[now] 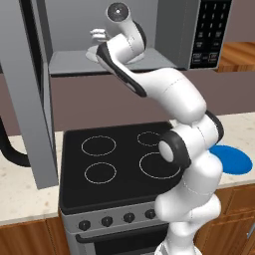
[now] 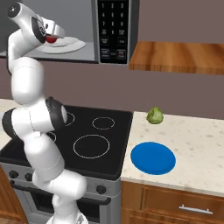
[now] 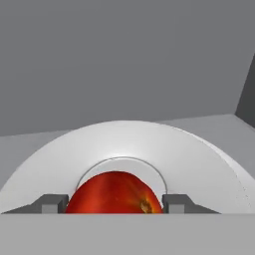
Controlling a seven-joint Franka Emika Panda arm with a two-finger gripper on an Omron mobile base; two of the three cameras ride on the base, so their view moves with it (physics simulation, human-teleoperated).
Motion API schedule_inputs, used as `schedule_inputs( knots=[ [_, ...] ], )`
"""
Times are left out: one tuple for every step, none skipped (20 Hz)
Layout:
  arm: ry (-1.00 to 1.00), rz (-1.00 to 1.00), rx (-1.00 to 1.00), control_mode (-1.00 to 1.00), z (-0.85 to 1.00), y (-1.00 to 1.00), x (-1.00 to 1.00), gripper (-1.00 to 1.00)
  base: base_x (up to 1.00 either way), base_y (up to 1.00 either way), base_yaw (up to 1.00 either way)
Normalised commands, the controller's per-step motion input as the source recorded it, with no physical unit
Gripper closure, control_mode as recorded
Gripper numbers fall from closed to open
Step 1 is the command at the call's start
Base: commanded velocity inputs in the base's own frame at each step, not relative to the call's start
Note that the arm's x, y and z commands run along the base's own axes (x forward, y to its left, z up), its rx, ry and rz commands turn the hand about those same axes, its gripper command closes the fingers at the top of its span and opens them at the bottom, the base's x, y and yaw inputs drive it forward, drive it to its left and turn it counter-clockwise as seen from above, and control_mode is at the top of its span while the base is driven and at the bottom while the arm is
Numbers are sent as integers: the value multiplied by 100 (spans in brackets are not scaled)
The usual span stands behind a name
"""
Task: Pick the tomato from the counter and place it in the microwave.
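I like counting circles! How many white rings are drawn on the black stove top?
4. On the stovetop: back left ring, back right ring partly behind the arm, front left ring, front right ring, the largest. The arm could hide more.

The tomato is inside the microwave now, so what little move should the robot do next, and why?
Probably lower it a touch and open the fingers. In the hand view the tomato sits gripped between them, right over the middle of the white plate in the microwave. In the right base view the gripper holds it just above that plate, so letting go there should finish the job.
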Motion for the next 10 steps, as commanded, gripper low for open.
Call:
schedule_inputs(
  knots=[
    [6, 0, 0, -100, -27, 0, 41, 100, 0, 0, 0],
    [6, 0, 0, -100, -29, 0, 48, 100, 0, 0, 0],
    [7, 0, 0, -100, -28, 0, 51, 100, 0, 0, 0],
    [5, 0, 0, -100, -23, 0, 56, 100, 0, 0, 0],
    [1, 0, 0, -100, -16, 0, 49, 100, 0, 0, 0],
    [1, 0, 0, -100, -15, 0, 55, 100, 0, 0, 0],
    [1, 0, 0, -100, -9, 0, 54, 100, 0, 0, 0],
    [1, 0, 0, -100, -4, 0, 54, 100, 0, 0, 0],
    [2, 0, 0, -100, -1, 0, 46, 100, 0, 0, 0],
    [3, 0, 0, -100, -2, 0, 39, 100, 0, 0, 0]
  ],
)
